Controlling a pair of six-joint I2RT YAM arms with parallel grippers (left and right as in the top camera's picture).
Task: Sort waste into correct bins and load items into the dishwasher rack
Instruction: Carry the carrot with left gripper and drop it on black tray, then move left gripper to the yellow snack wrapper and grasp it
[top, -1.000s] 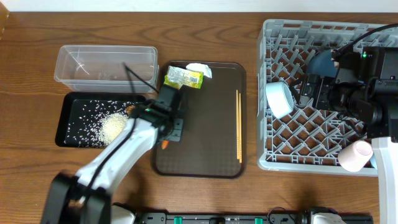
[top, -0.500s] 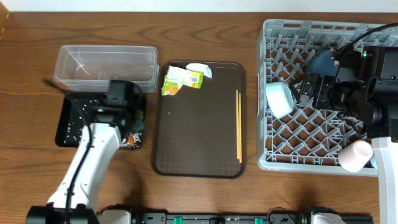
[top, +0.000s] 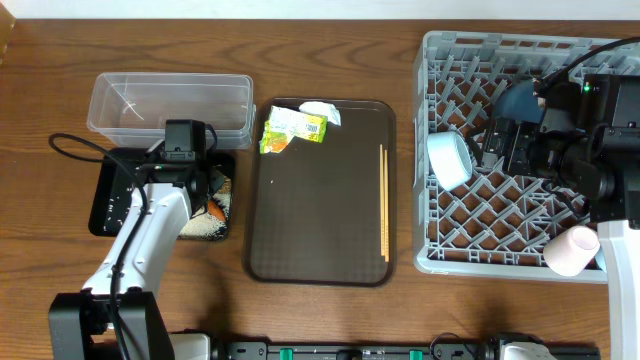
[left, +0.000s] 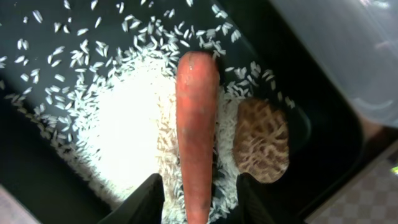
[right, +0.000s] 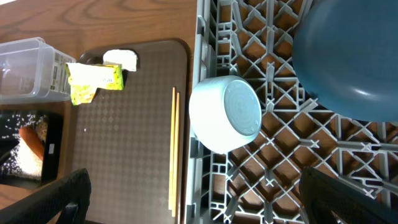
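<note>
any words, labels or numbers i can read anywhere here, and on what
None can be read.
The yellow-green printed wrapper on the brown tray: it carries print, but it is too small and blurred to read in the overhead and right wrist views.
Nothing else in view shows any lettering, number or sign.

We look down on a robotics lab bench: two cabled robot arms stand at a wooden table bearing a dish rack.
</note>
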